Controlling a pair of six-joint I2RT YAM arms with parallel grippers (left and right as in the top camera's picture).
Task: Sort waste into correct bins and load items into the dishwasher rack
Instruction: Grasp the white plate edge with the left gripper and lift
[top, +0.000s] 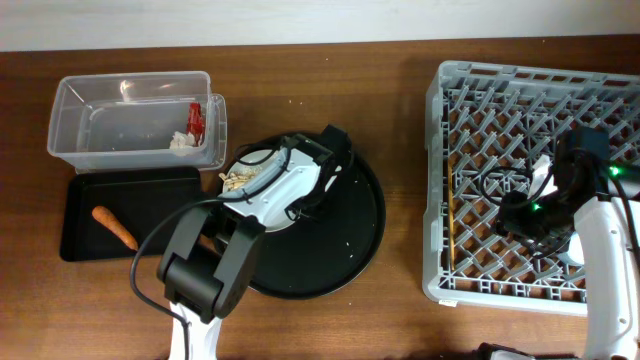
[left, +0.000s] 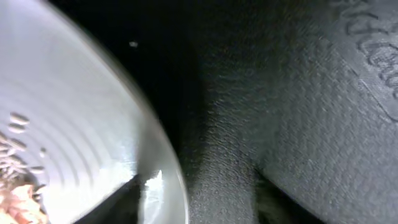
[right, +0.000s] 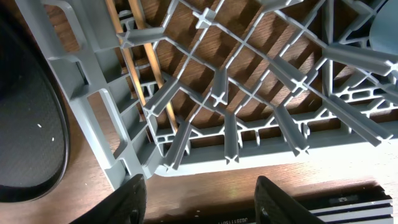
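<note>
Plate (top: 258, 192) sits on the left part of the round black tray (top: 350, 240), with beige scraps (top: 237, 180) bunched at its outer rim. Left hand (top: 324, 165) is at the opposite rim; it's closing but not yet clamped. Plate is round, so no long axis, and the loaded edge points left, off the tray, toward the shallow black bin (top: 150, 190). Best to grip firmly and tip slowly over that bin beside the carrot stick (top: 115, 227), not the clear tub (top: 70, 110) beyond. Right of the tray, right hand (right: 202, 202) hovers, spread and empty, over the dishwasher rack (top: 440, 180), where chopsticks (top: 450, 215) lie near-to-far.
</note>
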